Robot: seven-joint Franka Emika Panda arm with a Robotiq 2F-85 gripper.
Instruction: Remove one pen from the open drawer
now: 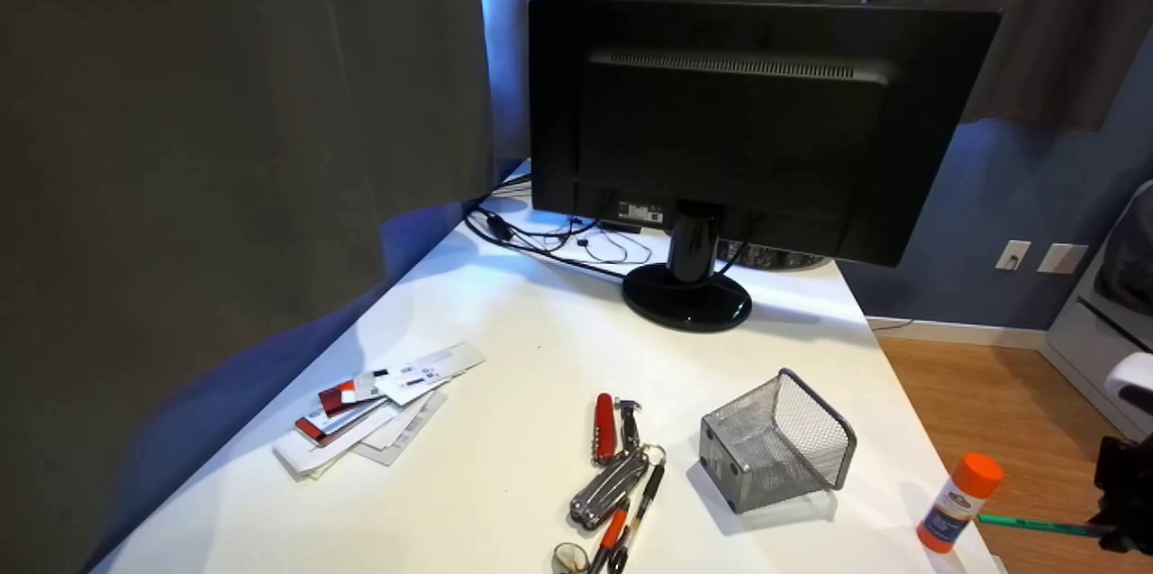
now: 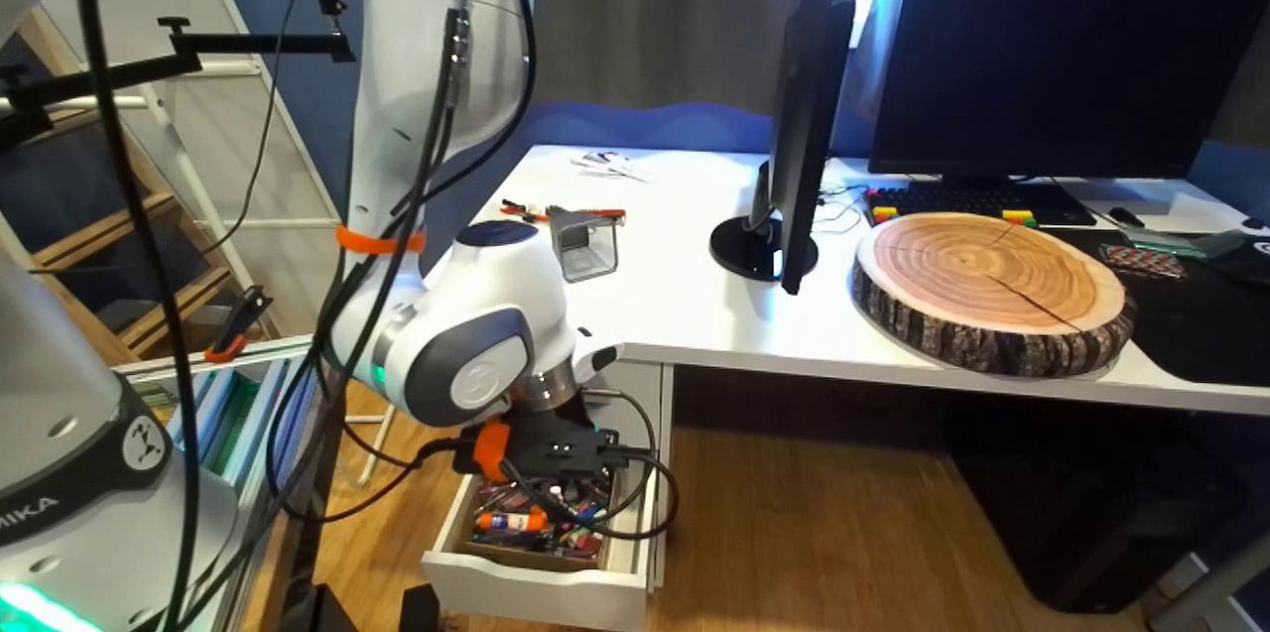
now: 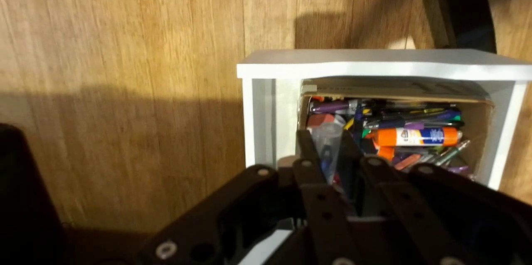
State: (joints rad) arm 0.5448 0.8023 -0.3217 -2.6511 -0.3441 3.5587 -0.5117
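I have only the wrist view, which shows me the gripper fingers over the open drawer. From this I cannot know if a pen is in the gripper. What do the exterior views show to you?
Observer: In an exterior view, a green pen juts out from the gripper, past the edge of the desk; it looks held, though the grip itself is unclear there.
Operator: Thank you. If I move, is there any obstacle close to this pen?
Observer: Perhaps: an exterior view shows an orange-capped glue stick standing on the desk, beside the pen's free end in the picture. I cannot tell the depth between them.
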